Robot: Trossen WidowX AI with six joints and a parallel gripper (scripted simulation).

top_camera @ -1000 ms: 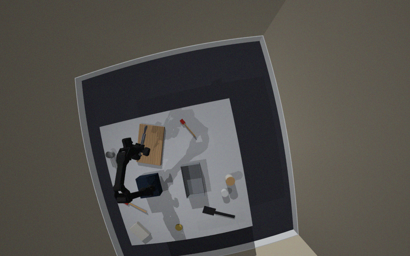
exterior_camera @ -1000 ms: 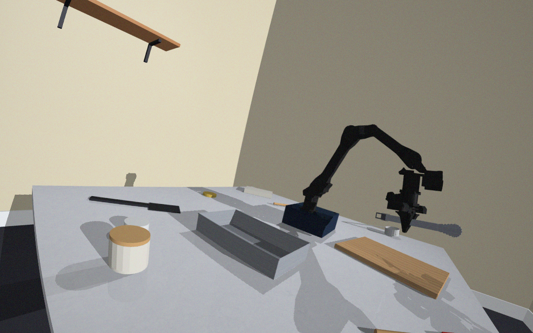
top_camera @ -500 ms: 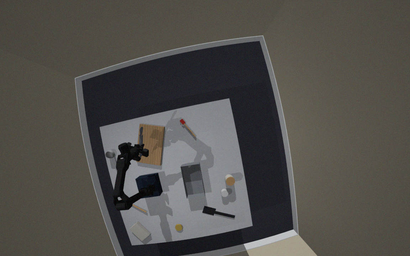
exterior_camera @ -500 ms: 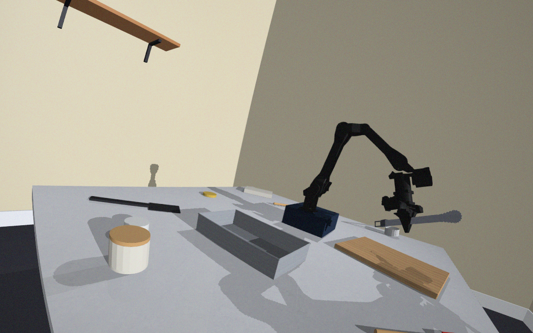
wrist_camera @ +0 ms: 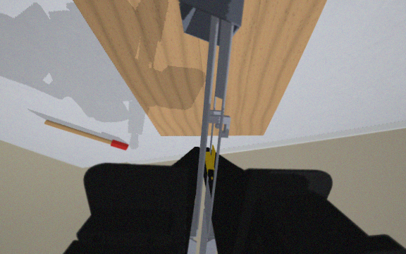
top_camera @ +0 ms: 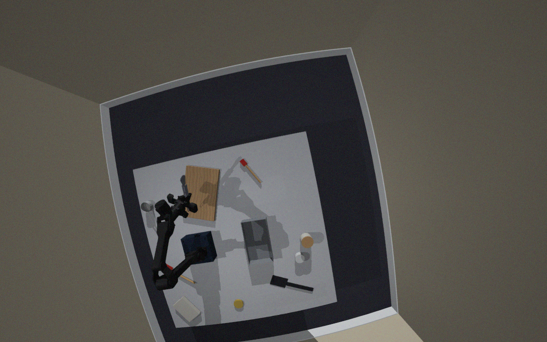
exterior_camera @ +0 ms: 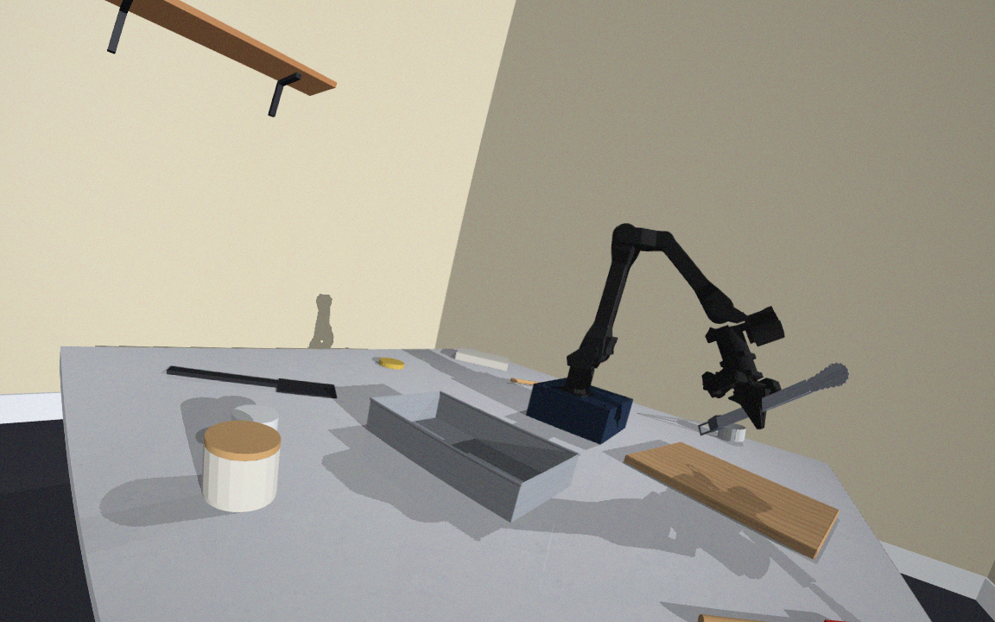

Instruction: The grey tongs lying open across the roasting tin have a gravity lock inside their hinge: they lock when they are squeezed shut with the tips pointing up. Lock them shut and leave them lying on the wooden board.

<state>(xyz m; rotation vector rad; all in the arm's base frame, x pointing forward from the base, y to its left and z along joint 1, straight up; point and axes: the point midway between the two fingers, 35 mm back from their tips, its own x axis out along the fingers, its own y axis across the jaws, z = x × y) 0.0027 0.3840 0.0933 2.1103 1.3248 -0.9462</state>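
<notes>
The grey tongs are in the air, tilted, with the scalloped tip end higher than the hinge end in the exterior view. Their two arms lie close together with a narrow gap. My gripper is shut on them between the two ends. From above, it is over the left edge of the wooden board. The roasting tin stands apart and holds no tongs. Whether the hinge lock is engaged cannot be seen.
The blue base block stands near the board. A grey cup is left of the board. A red-headed brush lies beyond it. A lidded jar and a black spatula are farther off.
</notes>
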